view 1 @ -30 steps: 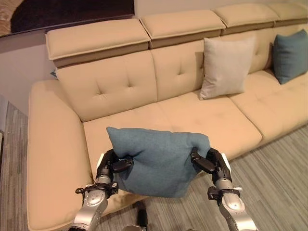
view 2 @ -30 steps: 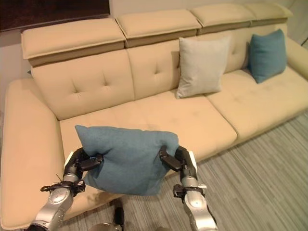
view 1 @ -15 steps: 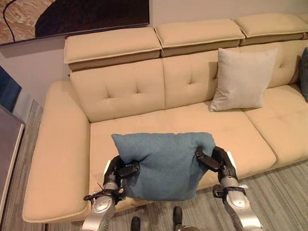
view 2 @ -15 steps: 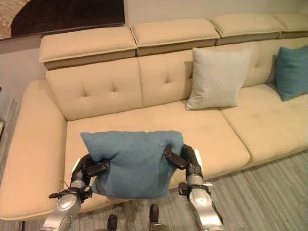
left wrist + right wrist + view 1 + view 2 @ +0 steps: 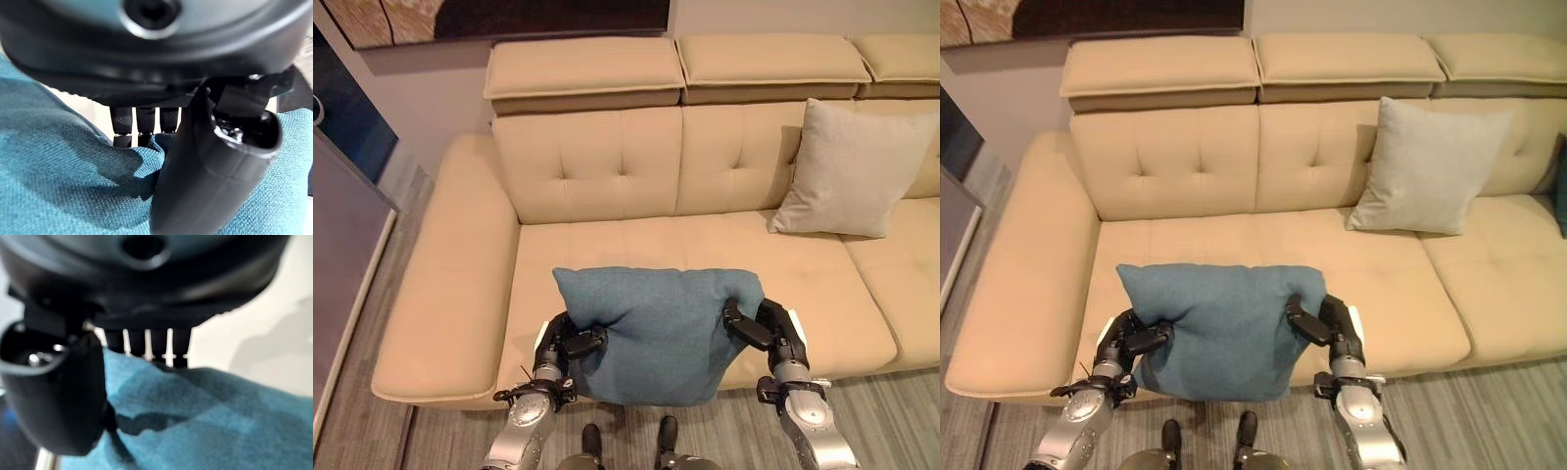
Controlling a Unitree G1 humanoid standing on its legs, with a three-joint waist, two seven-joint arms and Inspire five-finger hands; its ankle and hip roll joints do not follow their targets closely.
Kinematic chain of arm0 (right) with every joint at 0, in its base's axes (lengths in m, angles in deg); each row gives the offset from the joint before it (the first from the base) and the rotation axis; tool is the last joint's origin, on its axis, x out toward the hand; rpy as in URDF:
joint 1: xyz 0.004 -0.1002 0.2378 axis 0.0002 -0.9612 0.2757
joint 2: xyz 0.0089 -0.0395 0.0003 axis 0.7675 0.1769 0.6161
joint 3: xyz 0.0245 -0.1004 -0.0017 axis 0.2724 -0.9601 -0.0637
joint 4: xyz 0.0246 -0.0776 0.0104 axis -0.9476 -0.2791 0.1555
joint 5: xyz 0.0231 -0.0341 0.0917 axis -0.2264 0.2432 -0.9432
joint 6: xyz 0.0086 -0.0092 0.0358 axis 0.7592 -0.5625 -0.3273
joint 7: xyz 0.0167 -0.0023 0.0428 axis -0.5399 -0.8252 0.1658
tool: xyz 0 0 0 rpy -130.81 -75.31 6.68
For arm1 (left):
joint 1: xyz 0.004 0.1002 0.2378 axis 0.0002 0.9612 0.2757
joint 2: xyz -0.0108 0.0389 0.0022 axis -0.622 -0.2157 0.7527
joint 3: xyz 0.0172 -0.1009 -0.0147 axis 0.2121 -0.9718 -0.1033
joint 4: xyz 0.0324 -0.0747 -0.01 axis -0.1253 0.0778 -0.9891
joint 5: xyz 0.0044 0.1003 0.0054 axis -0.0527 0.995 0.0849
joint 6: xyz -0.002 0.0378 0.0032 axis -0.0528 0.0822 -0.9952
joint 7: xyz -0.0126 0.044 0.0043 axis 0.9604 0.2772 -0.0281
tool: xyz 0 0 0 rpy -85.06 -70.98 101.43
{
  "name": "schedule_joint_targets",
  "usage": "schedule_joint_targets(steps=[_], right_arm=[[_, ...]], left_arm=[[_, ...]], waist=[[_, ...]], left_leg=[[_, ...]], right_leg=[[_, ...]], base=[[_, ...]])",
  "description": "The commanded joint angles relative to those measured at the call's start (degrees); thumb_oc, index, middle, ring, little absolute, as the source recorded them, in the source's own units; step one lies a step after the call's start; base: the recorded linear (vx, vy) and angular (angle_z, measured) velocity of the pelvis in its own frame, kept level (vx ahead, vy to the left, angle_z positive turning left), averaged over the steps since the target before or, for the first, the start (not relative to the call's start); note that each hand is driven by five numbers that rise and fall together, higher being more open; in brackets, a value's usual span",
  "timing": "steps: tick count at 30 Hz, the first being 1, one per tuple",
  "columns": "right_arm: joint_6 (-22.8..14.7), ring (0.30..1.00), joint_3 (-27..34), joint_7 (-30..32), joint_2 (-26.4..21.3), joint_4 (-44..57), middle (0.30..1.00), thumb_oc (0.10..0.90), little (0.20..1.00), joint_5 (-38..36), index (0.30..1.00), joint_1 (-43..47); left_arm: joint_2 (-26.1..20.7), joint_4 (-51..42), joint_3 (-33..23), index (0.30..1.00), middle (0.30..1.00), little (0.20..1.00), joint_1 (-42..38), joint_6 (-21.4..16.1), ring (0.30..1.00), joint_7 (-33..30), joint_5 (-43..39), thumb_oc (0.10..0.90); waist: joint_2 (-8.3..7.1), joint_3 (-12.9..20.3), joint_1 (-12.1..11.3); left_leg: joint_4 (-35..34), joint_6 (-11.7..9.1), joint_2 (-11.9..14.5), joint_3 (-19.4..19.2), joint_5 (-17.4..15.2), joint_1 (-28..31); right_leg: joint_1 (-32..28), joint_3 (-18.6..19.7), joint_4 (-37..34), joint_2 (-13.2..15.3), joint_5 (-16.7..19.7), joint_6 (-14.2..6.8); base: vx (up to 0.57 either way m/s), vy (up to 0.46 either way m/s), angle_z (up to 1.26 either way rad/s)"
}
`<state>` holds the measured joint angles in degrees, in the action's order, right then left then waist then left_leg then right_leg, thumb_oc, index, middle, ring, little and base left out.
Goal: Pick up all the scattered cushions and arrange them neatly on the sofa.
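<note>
No readable text, labels, numbers or signs anywhere. Blue cushion (image 5: 656, 328), grey cushion (image 5: 850, 171), sofa (image 5: 607, 186) all plain fabric. Wall picture (image 5: 460, 15) abstract, no lettering.

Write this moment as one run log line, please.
blue cushion: held off sofa | left hand: pinching | right hand: pinching | grey cushion: against backrest

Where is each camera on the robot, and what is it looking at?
Left eye view: on the head, looking down at the sofa; both robot hands hold the teal cushion.
Right eye view: beside it, same scene; left robot hand, right robot hand, grey cushion.
Left wrist view: on the left wrist, its thumb pinching teal cloth.
Right wrist view: on the right wrist, likewise.
All four share the teal cushion.
</note>
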<state>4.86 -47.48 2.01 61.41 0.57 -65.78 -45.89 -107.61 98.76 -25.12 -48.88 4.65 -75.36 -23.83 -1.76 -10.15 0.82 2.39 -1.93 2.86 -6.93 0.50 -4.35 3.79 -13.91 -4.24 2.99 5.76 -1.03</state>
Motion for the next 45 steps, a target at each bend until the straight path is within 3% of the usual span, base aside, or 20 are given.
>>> schedule_joint_targets(steps=[1, 4, 8, 11, 14, 18, 22, 23, 24, 25, 28, 31, 34, 45], right_arm=[[-6.2, 0.3, -1.7, -2.2, 1.6, 7.3, 0.3, 0.4, 0.3, -0.5, 0.3, 5.1], [-6.0, 0.3, -2.0, -2.5, 2.1, 7.1, 0.3, 0.4, 0.3, -0.6, 0.3, 5.5], [-6.0, 0.3, -2.8, -3.5, 3.3, 7.2, 0.3, 0.4, 0.3, -0.4, 0.3, 6.9], [-6.0, 0.3, -3.1, -3.8, 3.5, 7.2, 0.3, 0.4, 0.3, 0.0, 0.3, 6.9], [-5.7, 0.3, -3.2, -3.8, 3.0, 7.0, 0.3, 0.4, 0.3, 0.7, 0.3, 7.2], [-6.0, 0.3, -2.9, -3.4, 2.5, 7.2, 0.3, 0.4, 0.3, 0.7, 0.3, 7.3], [-6.2, 0.3, -2.4, -3.6, 2.2, 7.1, 0.3, 0.4, 0.3, 0.4, 0.3, 6.5], [-6.5, 0.3, -1.7, -3.4, 1.5, 7.4, 0.3, 0.4, 0.3, -0.4, 0.3, 5.8], [-6.5, 0.3, -1.7, -3.5, 1.5, 7.4, 0.3, 0.4, 0.3, -0.4, 0.3, 5.8], [-6.9, 0.3, -1.1, -3.3, 0.6, 7.6, 0.3, 0.4, 0.3, -1.4, 0.3, 5.6], [-6.6, 0.3, -0.9, -3.1, -0.2, 7.7, 0.3, 0.4, 0.3, -2.0, 0.3, 5.5], [-6.4, 0.3, -0.4, -3.0, -0.6, 8.0, 0.3, 0.4, 0.3, -1.9, 0.3, 5.3], [-6.3, 0.3, -0.4, -2.4, -0.7, 7.9, 0.3, 0.4, 0.3, -1.6, 0.3, 5.5], [-5.6, 0.3, -1.1, -3.5, 0.7, 8.6, 0.3, 0.4, 0.3, -1.0, 0.3, 5.0]], left_arm=[[0.1, -9.6, -0.9, 0.3, 0.3, 0.3, -5.3, -7.0, 0.3, 3.6, 1.1, 0.4], [-0.5, -9.9, -1.5, 0.3, 0.3, 0.3, -5.0, -7.0, 0.3, 3.7, 1.4, 0.4], [-1.6, -10.8, -3.0, 0.3, 0.3, 0.3, -3.9, -7.3, 0.3, 3.3, 0.8, 0.4], [-1.6, -10.8, -3.3, 0.3, 0.3, 0.3, -3.7, -7.5, 0.3, 3.3, 0.8, 0.4], [-0.9, -10.7, -3.3, 0.3, 0.3, 0.3, -3.6, -7.9, 0.3, 3.4, 0.4, 0.4], [-0.1, -10.4, -3.9, 0.3, 0.3, 0.3, -4.7, -8.8, 0.3, 3.4, 0.5, 0.4], [0.8, -10.2, -3.4, 0.3, 0.3, 0.3, -4.8, -9.0, 0.3, 3.8, 0.3, 0.4], [1.4, -10.1, -2.8, 0.3, 0.3, 0.3, -5.1, -8.9, 0.3, 4.2, -0.1, 0.4], [1.4, -10.1, -2.8, 0.3, 0.3, 0.3, -5.1, -8.9, 0.3, 4.2, -0.1, 0.4], [1.8, -9.9, -2.3, 0.3, 0.3, 0.3, -5.6, -8.7, 0.3, 4.4, -0.6, 0.4], [2.4, -10.2, -2.1, 0.3, 0.3, 0.3, -5.7, -8.5, 0.3, 4.4, -1.1, 0.4], [2.6, -10.5, -2.2, 0.3, 0.3, 0.3, -5.9, -8.4, 0.3, 4.5, -1.2, 0.4], [2.6, -11.1, -2.1, 0.3, 0.3, 0.3, -7.2, -8.7, 0.3, 3.8, -0.4, 0.4], [1.2, -13.6, -2.0, 0.3, 0.3, 0.3, -5.6, -8.0, 0.3, 4.0, 0.3, 0.4]], waist=[[-3.18, 5.8, -1.2], [-3.24, 6.2, -1.8], [-2.17, 4.9, -2.0], [-1.42, 4.4, -1.7], [-0.39, 4.1, -0.8], [-0.65, 3.4, 0.7], [-1.16, 4.2, 1.1], [-1.32, 4.5, 1.3], [-1.26, 4.5, 1.5], [-1.44, 4.2, 1.4], [-1.65, 3.3, 1.4], [-2.07, 3.3, 1.4], [-1.57, 3.5, 1.2], [-0.79, 6.5, 0.9]], left_leg=[[4.1, -0.6, -1.7, 1.7, -3.0, -3.7], [3.7, 0.3, -2.1, 0.8, -4.1, -2.4], [2.3, 2.5, -2.3, 0.1, -5.2, 0.6], [1.5, 3.0, -2.4, 0.4, -5.6, 2.2], [-1.2, 2.8, -2.5, 1.4, -5.8, 5.4], [-2.3, 1.5, -2.8, 3.8, -7.1, 8.7], [-0.8, 0.1, -2.0, 4.8, -8.3, 9.0], [2.2, -1.3, -1.0, 4.3, -8.9, 8.1], [2.5, -1.4, -0.9, 4.5, -9.1, 7.9], [7.3, -2.5, 0.2, 3.8, -8.0, 5.6], [14.3, -3.1, 1.8, 2.7, -6.0, 1.4], [12.0, -2.7, 2.9, 1.0, -6.0, -0.6], [6.4, -3.3, 2.8, 1.1, -3.2, -1.8], [-0.5, -1.8, 0.5, 0.0, -4.1, 6.1]], right_leg=[[-9.4, 1.4, 4.2, 1.7, -11.0, -6.4], [-9.1, 1.9, 6.0, 2.4, -11.3, -7.0], [-2.9, 2.9, 19.2, 4.7, -6.9, -10.2], [0.1, 3.4, 22.9, 4.9, -6.3, -10.5], [3.3, 2.9, 17.2, 5.1, -7.0, -9.1], [5.1, 3.9, 8.2, 4.4, -3.7, -9.8], [3.1, 3.8, 6.6, 3.9, -3.5, -8.8], [0.7, 2.1, 5.0, 3.7, -4.2, -8.1], [0.6, 1.9, 4.9, 3.6, -4.1, -8.0], [-1.7, 0.5, 3.6, 3.3, -4.9, -7.2], [-4.0, -0.8, 2.8, 3.0, -6.0, -5.9], [-5.6, -1.7, 1.6, 3.1, -6.8, -5.7], [-6.7, -1.4, 1.4, 2.5, -7.6, -5.8], [-9.5, 1.2, 2.2, 2.7, -8.7, -6.6]], base=[[0.15, 0.113, -0.16], [0.1, 0.097, -0.21], [0.09, 0.132, -0.27], [0.08, 0.065, -0.15], [0.18, -0.008, 0.01], [0.19, -0.123, 0.12], [0.16, -0.177, 0.51], [0.08, -0.143, 0.13], [0.12, -0.252, 0.39], [0.05, -0.153, 0.74], [0.04, -0.111, 0.61], [0.08, -0.027, 0.04], [0.12, 0.029, 0.09], [0.14, 0.075, -0.11]])
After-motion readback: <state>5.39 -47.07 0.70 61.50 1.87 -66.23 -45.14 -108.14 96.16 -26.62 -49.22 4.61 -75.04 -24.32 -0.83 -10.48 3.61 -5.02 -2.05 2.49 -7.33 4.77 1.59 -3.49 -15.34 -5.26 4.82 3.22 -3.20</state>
